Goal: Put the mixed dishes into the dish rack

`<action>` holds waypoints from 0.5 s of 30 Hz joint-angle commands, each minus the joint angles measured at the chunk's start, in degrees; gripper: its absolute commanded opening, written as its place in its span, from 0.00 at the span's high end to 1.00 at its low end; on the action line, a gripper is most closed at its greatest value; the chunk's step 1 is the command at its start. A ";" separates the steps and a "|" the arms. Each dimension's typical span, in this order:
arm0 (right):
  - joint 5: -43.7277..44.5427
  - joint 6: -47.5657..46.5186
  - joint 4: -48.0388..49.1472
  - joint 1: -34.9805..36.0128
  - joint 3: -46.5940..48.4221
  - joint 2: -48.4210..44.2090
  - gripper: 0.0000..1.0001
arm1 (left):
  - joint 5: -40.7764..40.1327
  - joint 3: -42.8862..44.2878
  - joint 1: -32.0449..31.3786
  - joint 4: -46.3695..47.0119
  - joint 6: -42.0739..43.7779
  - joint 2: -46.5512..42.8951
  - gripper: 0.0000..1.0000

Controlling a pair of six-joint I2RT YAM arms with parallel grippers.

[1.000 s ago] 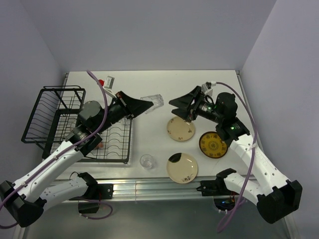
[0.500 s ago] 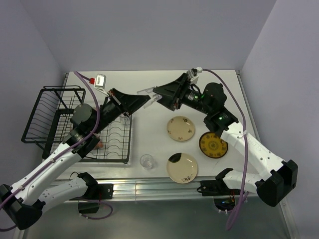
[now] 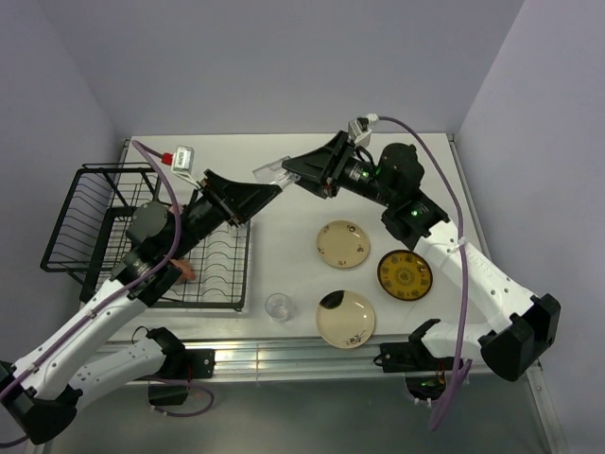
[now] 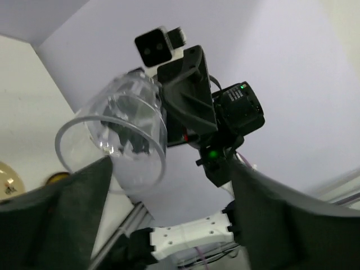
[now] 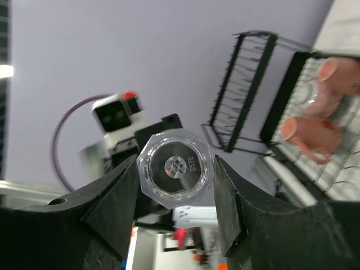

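**Glass up in the air between both arms**

Clear glass [image 4: 121, 140] hangs just right of the dish rack [image 3: 95, 203], off its far corner. Right gripper [image 3: 291, 170] is clamped on its base. Left gripper [image 4: 169, 169] sits at the rim, jaws spread wide.

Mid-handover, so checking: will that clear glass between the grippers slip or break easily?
The clear glass looks smooth and hard, so probably slippery in the right gripper. Held off the table, it would likely break if dropped.

pink mug [image 3: 187, 271] mostly hidden behind left arm [image 3: 104, 307], dish rack [image 5: 286, 95] cut off in right wrist view
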 commanded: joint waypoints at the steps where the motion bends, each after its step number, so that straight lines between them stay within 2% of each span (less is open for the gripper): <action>1: 3.19 -7.91 -5.55 0.28 8.43 2.63 1.00 | -2.40 3.77 -0.22 -10.23 4.69 -5.89 0.01; 3: 4.52 -12.39 -10.56 0.36 12.03 5.26 1.00 | -6.35 4.48 -0.22 -16.47 7.86 -9.15 0.01; 7: 8.81 -21.17 -17.59 2.55 18.71 10.62 1.00 | -22.32 5.45 -0.31 -35.52 10.50 -20.04 0.01; 8: 10.48 -26.50 -21.61 3.60 20.30 11.85 1.00 | -24.19 5.98 -0.22 -38.80 11.03 -21.29 0.01; 10: 14.61 -30.67 -23.84 6.77 23.21 15.81 1.00 | -27.88 7.81 -0.31 -47.21 11.64 -23.48 0.01; 15: 22.44 -43.41 -28.24 14.41 27.95 25.46 1.00 | -31.59 11.34 -0.31 -57.80 11.65 -25.42 0.01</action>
